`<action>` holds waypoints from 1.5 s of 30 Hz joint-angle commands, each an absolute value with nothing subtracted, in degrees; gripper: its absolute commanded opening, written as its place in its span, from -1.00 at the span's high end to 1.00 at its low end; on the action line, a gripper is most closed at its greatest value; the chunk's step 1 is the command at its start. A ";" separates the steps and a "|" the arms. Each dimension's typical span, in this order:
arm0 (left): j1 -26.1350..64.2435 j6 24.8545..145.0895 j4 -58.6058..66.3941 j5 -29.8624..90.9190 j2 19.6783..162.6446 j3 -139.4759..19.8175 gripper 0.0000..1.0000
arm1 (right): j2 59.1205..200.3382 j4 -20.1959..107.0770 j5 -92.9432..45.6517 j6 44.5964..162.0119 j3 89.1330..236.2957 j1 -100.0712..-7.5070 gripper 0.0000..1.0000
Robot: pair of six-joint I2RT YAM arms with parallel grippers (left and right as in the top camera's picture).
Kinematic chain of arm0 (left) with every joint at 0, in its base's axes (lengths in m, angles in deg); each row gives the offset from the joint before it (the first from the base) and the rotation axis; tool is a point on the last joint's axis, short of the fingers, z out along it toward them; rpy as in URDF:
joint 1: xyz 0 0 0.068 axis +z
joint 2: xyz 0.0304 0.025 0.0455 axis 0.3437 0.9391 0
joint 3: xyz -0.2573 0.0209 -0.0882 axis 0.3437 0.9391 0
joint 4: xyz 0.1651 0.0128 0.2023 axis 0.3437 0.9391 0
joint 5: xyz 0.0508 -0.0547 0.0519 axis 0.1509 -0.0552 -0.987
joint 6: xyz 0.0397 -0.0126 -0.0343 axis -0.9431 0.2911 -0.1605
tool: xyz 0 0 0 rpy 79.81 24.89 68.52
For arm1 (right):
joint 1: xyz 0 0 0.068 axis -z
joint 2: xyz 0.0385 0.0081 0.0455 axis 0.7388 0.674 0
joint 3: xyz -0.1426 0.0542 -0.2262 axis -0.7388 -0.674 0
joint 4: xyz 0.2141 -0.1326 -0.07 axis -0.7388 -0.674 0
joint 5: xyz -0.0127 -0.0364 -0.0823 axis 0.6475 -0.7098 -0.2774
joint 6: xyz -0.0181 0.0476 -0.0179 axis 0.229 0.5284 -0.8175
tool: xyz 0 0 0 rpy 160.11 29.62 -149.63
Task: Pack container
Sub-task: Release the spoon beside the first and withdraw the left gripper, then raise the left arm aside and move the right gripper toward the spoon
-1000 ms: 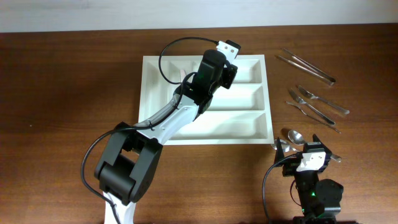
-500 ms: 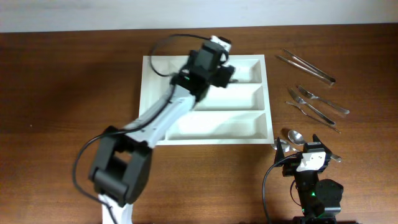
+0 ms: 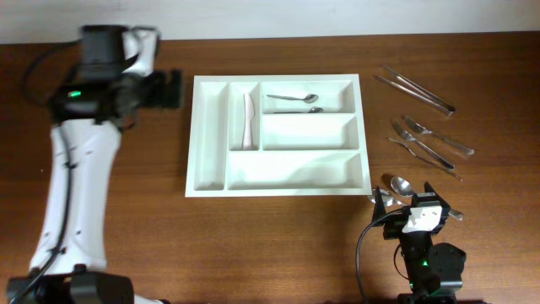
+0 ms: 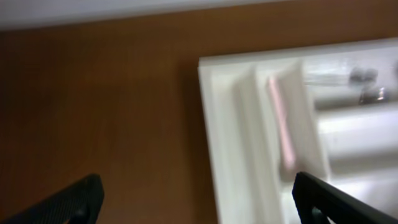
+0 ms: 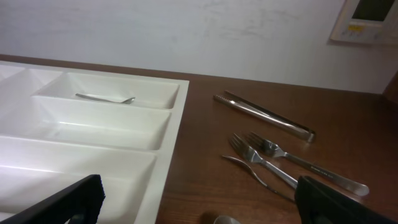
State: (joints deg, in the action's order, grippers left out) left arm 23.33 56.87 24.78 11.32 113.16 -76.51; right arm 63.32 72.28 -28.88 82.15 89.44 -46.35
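Observation:
The container (image 3: 278,192), a white cutlery tray, lies mid-table. Its second narrow compartment holds a pale pink knife (image 3: 249,118). Two spoons (image 3: 292,97) lie in the top long compartment. My left gripper (image 3: 175,89) hangs open and empty just left of the tray's upper left corner. In the left wrist view the left gripper (image 4: 199,210) frames bare wood and the tray's rim (image 4: 214,124), with the knife (image 4: 281,127) blurred. My right gripper (image 3: 409,205) rests open and empty off the tray's lower right corner. The right wrist view shows that gripper (image 5: 202,213) beside the tray wall (image 5: 171,162).
Right of the tray lie metal tongs (image 3: 415,91), two forks (image 3: 432,139) and a spoon (image 3: 398,183) close to my right gripper. In the right wrist view the tongs (image 5: 264,115) and forks (image 5: 267,160) lie ahead. The table's back edge meets a white wall.
My left arm has swung from over the tray's top compartment to the left, off the tray. The tray's contents now show uncovered. The right arm has not moved.

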 commanded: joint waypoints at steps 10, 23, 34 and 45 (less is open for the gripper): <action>27.79 40.24 32.47 21.87 110.78 -76.70 -0.98 | 63.25 71.91 -29.19 82.82 89.15 -46.87 -0.97; 27.79 40.26 32.54 20.93 110.78 -76.70 -0.98 | 63.25 71.91 -29.19 82.85 89.15 -46.87 -0.97; 27.79 40.26 32.54 20.93 110.78 -76.70 -0.98 | 63.25 71.91 -29.19 82.85 89.15 -46.87 -0.97; 27.79 40.24 32.54 20.93 110.78 -76.70 -0.98 | 63.25 72.17 -26.17 83.04 89.15 -46.87 -0.97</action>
